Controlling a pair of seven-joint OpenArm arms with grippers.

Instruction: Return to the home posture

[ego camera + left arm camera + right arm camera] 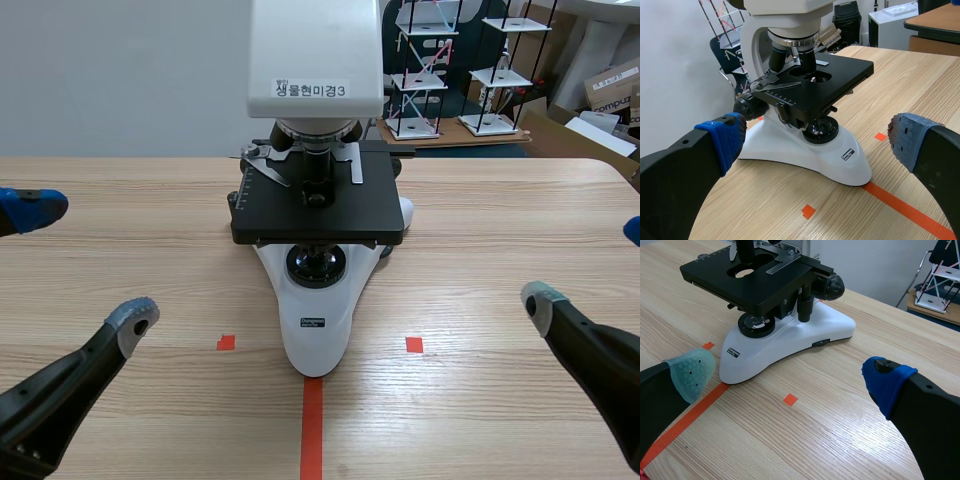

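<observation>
The step in hand is looking like the tail of the retreat itself: the left gripper [85,265] is hanging low over the table [500,200] toward its left edge, and the right gripper [588,265] is hanging likewise toward the right edge, each well apart from the microscope [318,120]. Both are standing with their fingers spread wide and are holding nothing; in each wrist view the two pads are sitting far apart, with only bare wood and the microscope showing between them. The microscope is standing at the middle of the table, nearer the far edge, with the rounded foot of its white base pointing toward the near edge and touching the end of the red tape line. As a judgement, little is remaining: the next move is calling only for the arms to be settling into their rest pose, keeping wide of the microscope so that no finger is brushing its black stage [320,215]. As for containers, a cardboard box [612,85] is sitting off the table beyond its far right corner, and its contents are not showing. Whether a slide is lying under the stage's metal clip [265,165] I cannot tell.
</observation>
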